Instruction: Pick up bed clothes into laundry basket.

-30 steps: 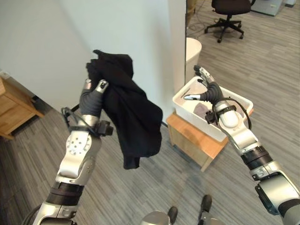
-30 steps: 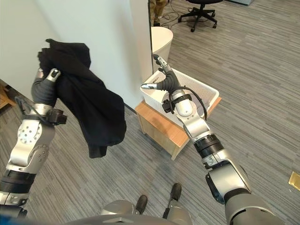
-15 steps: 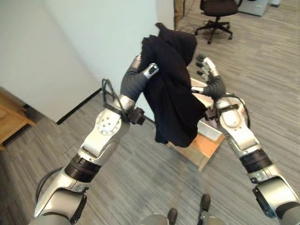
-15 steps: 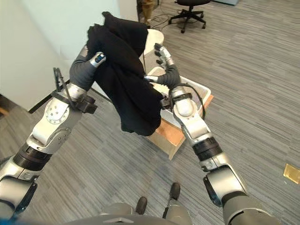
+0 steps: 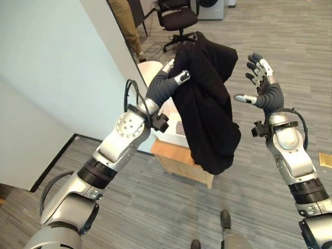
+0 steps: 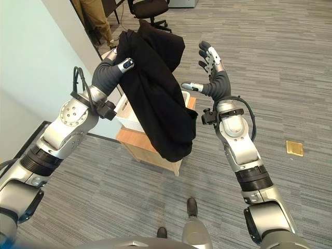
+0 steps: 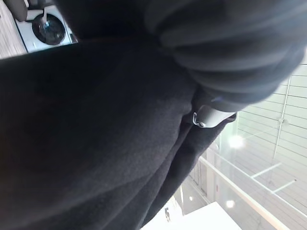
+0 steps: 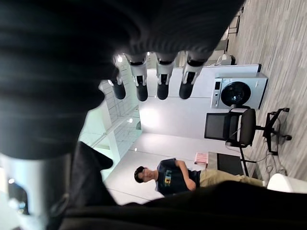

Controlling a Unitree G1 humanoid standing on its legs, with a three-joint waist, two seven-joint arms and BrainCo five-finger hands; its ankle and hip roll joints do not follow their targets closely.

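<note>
Nearest: a wooden stand (image 5: 179, 161) on the grey floor, carrying a white laundry basket (image 6: 129, 115) whose rim shows beside and behind the hanging cloth. Held high above it: a black garment (image 5: 210, 111), bunched at the top in the left hand (image 5: 174, 78), fingers curled round the fabric, the loose tail dangling in front of the basket and past the stand's front edge. Confirmed up close in the left wrist view: dark cloth pressed right against the palm. To the right of the cloth, just beside it but not touching: the right hand (image 5: 263, 88), raised, fingers spread wide, holding nothing.

For a clean drop: best to carry the bunch squarely over the basket's opening, lower until the tail pools inside, and only then loosen the fingers; otherwise likely to drape over the rim or slide to the floor. Free hand well placed to tuck in any overhang.

Basket contents: hidden behind the garment, cannot tell.

Farther back: a black office chair (image 5: 175, 15), a person's legs (image 6: 93, 18) by the wall, a washing machine (image 8: 237, 92).
</note>
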